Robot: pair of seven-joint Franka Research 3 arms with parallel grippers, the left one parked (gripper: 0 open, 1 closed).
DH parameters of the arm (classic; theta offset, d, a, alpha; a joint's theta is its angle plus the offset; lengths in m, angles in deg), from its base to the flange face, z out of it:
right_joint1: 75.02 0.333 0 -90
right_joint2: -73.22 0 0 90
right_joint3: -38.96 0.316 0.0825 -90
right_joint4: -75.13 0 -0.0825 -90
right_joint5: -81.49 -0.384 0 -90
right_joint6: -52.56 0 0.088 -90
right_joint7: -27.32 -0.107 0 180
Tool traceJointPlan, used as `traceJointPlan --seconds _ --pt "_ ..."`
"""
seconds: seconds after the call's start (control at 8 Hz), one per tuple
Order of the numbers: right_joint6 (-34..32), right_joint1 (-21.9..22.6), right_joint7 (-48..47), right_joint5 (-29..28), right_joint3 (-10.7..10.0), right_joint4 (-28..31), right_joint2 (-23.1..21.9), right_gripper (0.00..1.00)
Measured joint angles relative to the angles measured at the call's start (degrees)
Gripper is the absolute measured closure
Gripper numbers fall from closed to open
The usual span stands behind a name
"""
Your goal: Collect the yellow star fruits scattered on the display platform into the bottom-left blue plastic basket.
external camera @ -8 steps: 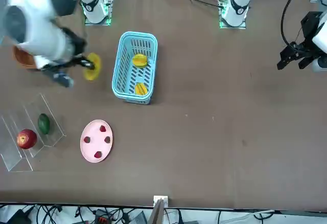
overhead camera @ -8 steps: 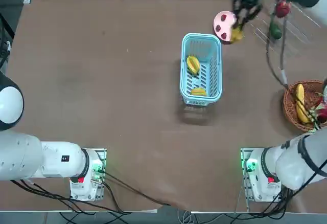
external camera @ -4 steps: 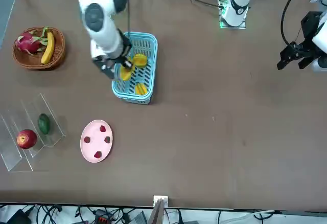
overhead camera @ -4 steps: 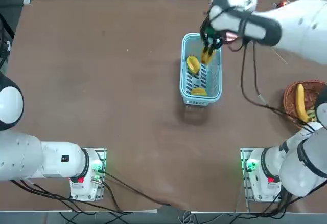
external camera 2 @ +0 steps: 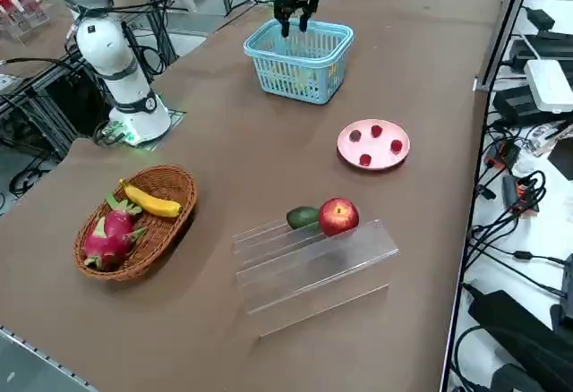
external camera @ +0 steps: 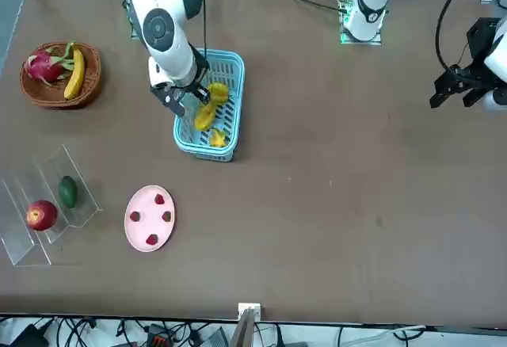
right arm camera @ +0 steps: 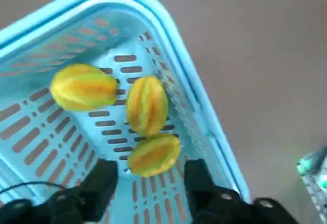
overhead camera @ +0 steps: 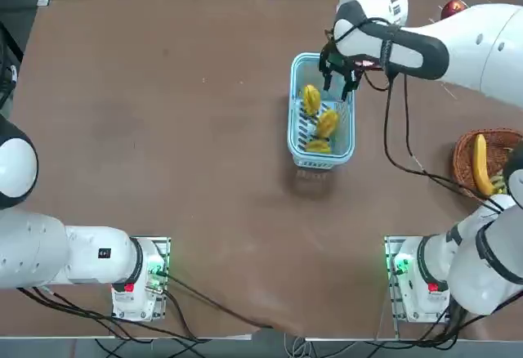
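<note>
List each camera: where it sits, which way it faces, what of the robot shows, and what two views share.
Top: overhead, looking down; both arm bases at the bottom edge, right gripper open over the blue plastic basket.
Front: across the table, facing the robot; the right arm leans over the basket, wicker basket nearby.
Right side: raised, looking diagonally; display platform nearest.
Right wrist: on the arm, looking down past its fingers at three yellow star fruits.
Shared: top and wrist views both show all three fruits in the basket.

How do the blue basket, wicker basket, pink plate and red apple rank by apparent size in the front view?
1. Blue plastic basket
2. Wicker basket
3. Pink plate
4. Red apple

The right gripper hangs open over the blue plastic basket.
</note>
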Motion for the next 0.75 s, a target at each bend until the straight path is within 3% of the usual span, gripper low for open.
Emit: traceJointPlan --seconds 0.12,0.38,0.75 --pt "-3.29 -0.75 1.95 0.53 -1.63 -2.22 -0.77 0.00" --pt "-11.47 -5.34 12.10 1.23 -5.34 -8.29 -2.92 0.00" --pt "-21.97 -14.78 33.86 5.40 -8.60 -16.98 -4.30 0.00"
